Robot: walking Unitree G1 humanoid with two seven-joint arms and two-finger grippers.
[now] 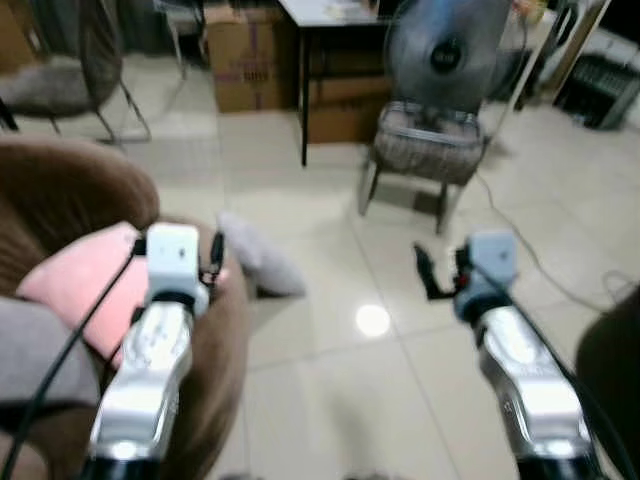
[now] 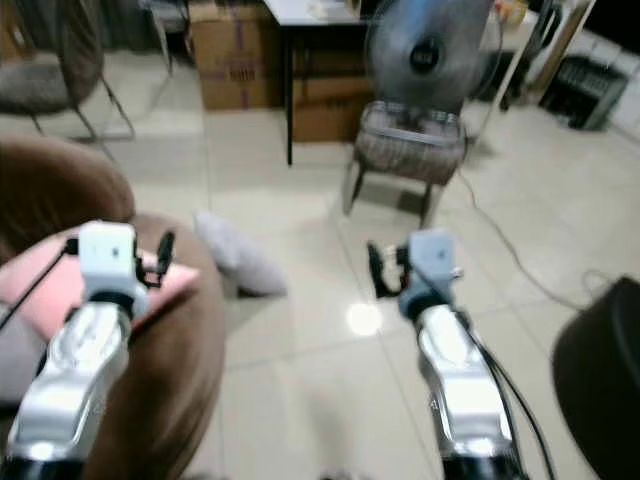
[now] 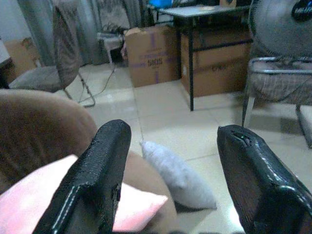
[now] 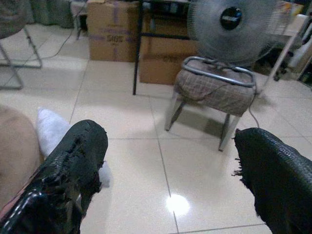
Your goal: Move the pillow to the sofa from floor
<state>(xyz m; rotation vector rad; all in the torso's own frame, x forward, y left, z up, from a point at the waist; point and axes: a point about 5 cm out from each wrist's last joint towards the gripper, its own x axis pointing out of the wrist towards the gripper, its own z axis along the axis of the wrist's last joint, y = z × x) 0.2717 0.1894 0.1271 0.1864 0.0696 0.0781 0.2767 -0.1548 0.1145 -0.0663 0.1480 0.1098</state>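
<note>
Up front, left gripper (image 3: 168, 180) with two long black fingers held wide apart, nothing between them, raised over the rounded arm of the brown soft sofa (image 1: 215, 350). Right gripper (image 4: 178, 180) also spread wide and holding nothing, hanging above the shiny pale floor tiles (image 1: 330, 400), well apart from the left one. Both on silver arms with small white camera boxes at the wrists.

Just beyond the left gripper, a soft pink square cushion (image 1: 85, 285) lying on the sofa seat. Past the sofa arm, down on the floor, the pale grey pillow (image 1: 258, 257), leaning against the sofa's side and touching it, still on the tiles and not on the sofa.

Farther off, between and beyond the two grippers, a low padded stool with metal legs (image 1: 425, 150), and a big round grey fan (image 1: 447, 50) close by it; on the stool or right behind it, hard to tell. Behind those, a dark-legged table (image 1: 330, 20) with brown cardboard boxes (image 1: 250, 60) under and beside it. Off to the far left, a grey chair with thin metal legs (image 1: 70, 80). Heads views a bit blurry
</note>
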